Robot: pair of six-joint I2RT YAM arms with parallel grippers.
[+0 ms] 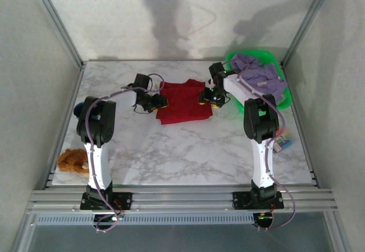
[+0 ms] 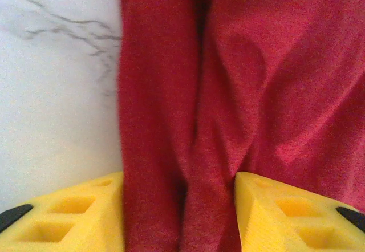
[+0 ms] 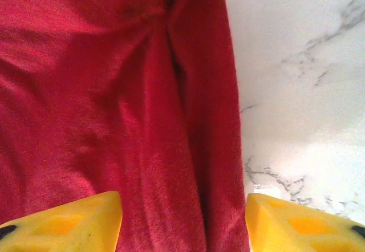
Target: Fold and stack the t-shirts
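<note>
The red t-shirt [image 1: 182,101] lies spread on the table [image 1: 188,149], toward the far side and about midway between the arms. We have the left tool [image 1: 161,102] at its left border and the right tool [image 1: 206,99] at its right border. We judge this is the set-up for lifting both sides together and turning them over in a fold. In the wrist views each tool stands about half wide, its yellow fingers [image 2: 74,212] apart, with a lengthwise ridge of red cloth running up between them. The cloth's outer edge lines up with one finger, and bare marble lies beyond it. We see no pinch, so we read both tools as standing around the hem, not holding it.

The lavender t-shirt [image 1: 259,75] sits heaped in the green basket [image 1: 287,98], close behind the right arm, so that side is tight. The near half of the table is bare marble and gives the best room for folding toward us. A fuzzy brown lump [image 1: 71,159] sits at the near left edge, well apart from the shirt.
</note>
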